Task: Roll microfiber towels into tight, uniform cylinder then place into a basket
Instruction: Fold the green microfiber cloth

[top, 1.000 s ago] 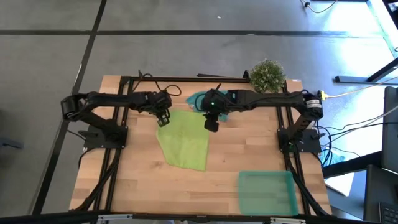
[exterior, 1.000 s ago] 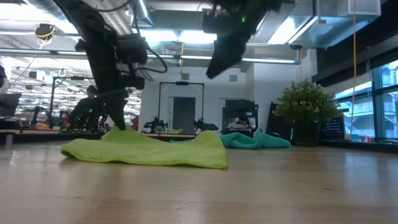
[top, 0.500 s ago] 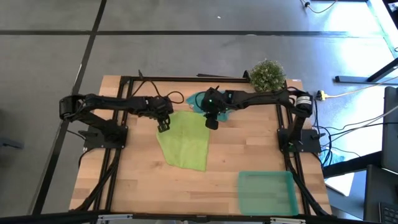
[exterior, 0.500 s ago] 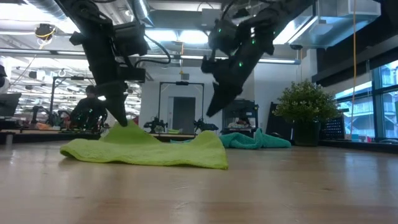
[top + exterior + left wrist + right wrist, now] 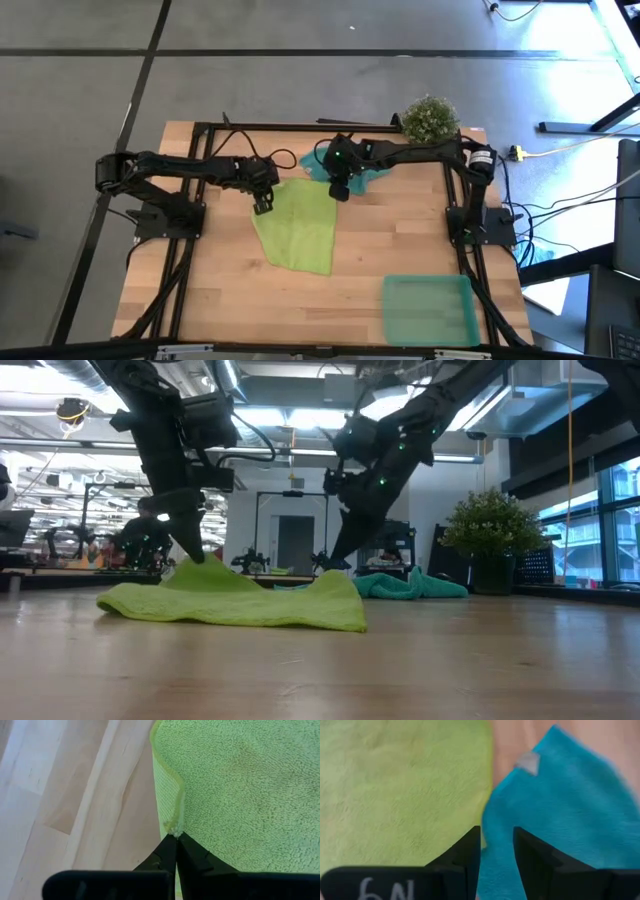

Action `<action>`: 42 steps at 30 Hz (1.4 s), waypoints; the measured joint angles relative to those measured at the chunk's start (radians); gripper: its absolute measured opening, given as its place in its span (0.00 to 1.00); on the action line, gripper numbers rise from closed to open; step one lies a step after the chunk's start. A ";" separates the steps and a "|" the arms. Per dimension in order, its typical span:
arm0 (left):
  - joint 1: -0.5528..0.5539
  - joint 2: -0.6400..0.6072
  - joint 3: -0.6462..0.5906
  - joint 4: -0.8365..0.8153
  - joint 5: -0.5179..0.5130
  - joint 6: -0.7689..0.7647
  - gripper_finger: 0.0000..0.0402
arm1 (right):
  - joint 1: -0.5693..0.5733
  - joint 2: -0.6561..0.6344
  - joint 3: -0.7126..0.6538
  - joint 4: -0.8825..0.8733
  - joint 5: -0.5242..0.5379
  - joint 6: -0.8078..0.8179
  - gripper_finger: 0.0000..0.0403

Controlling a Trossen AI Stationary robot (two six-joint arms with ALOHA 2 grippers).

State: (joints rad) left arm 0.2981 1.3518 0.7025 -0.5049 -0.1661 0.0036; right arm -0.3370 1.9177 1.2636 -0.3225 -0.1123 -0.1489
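Observation:
The lime green towel (image 5: pixel 297 228) lies spread on the wooden table, a little rumpled. My left gripper (image 5: pixel 263 207) is shut on its far left corner. The teal towel (image 5: pixel 318 163) lies crumpled just beyond the lime towel's far right corner. My right gripper (image 5: pixel 340 190) is low over the place where the two towels meet. It is open, with teal cloth (image 5: pixel 497 855) showing in the narrow gap between its fingers. The green basket (image 5: pixel 388 310) stands at the near right. My left gripper pinches the lime towel's hemmed edge at the far left corner (image 5: pixel 173 826) between its two fingertips. The fingers slant down from above. That corner stands up in a small peak (image 5: pixel 192 566), and the rest of the towel lies on the table. My right gripper: I cannot tell whether its fingers touch the cloth.
A small bushy plant (image 5: pixel 430 120) stands at the far right corner, behind the teal towel. Black frame rails (image 5: pixel 190 260) run along both sides of the table. Bare wood lies between the lime towel and the basket.
My right gripper has come down from high above the table to just over the far right corner of the lime towel, next to the teal one. My left gripper has shifted a little toward the near edge with the lime corner, which now stands slightly higher.

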 joint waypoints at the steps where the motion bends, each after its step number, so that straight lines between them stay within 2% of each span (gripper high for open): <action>1: 0.000 0.000 0.000 0.000 0.000 0.000 0.00 | 0.000 0.009 0.000 0.004 -0.009 -0.012 0.29; 10: 0.000 0.000 0.000 -0.003 0.000 0.000 0.00 | -0.002 0.030 0.000 0.019 -0.017 -0.065 0.29; 13: 0.000 0.000 0.000 -0.003 0.000 0.000 0.00 | -0.002 0.030 0.000 0.003 -0.052 -0.065 0.29; 28: 0.000 0.000 0.000 -0.003 0.000 0.000 0.00 | -0.001 0.067 0.000 -0.006 -0.057 -0.067 0.28; 32: 0.000 0.000 0.000 -0.003 0.000 0.000 0.00 | 0.002 0.068 0.000 -0.003 -0.057 -0.066 0.20; 36: -0.001 0.000 0.000 -0.004 -0.019 0.000 0.00 | 0.002 0.067 0.000 -0.003 -0.057 -0.067 0.04; 42: 0.004 -0.043 0.028 -0.080 -0.078 -0.019 0.00 | 0.003 0.013 0.061 -0.088 -0.013 -0.074 0.02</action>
State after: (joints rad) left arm 0.3023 1.3088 0.7303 -0.5852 -0.2442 -0.0156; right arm -0.3343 1.9311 1.3245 -0.4101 -0.1256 -0.2234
